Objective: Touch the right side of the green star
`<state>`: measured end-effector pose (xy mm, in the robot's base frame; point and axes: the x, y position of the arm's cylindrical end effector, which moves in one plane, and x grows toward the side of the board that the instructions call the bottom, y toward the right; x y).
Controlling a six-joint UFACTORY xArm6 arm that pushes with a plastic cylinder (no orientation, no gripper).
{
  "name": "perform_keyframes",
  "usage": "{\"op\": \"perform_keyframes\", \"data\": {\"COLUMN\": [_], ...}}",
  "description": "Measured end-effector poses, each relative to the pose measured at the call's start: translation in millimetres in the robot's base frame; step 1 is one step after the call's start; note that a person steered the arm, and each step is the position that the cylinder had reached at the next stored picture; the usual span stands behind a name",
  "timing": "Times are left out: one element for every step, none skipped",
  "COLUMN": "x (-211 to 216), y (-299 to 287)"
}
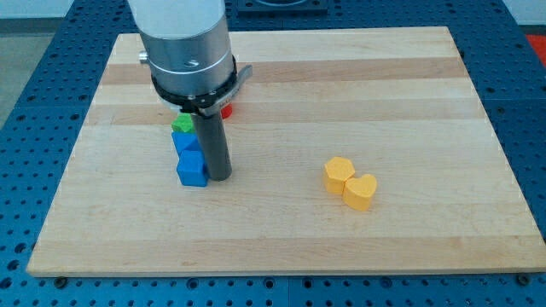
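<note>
Wooden tabletop (409, 77) on blue perforated base (34, 94). Two blue blocks (189, 155) stacked in line, touching, view's left-centre. Red block (227, 110) mostly hidden near view's top. Yellow hexagonal block (338, 174) touching yellow heart block (360, 191), right of centre.

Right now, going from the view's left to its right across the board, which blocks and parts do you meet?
Green block, mostly hidden by the arm → blue blocks → my tip, right beside the lower blue block → red block, barely showing → yellow block → yellow heart.
</note>
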<state>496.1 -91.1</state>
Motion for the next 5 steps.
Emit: {"op": "perform_keyframes", "data": {"x": [0,0,2,11,-5], "y": [-5,-8,-9,-8,12]}}
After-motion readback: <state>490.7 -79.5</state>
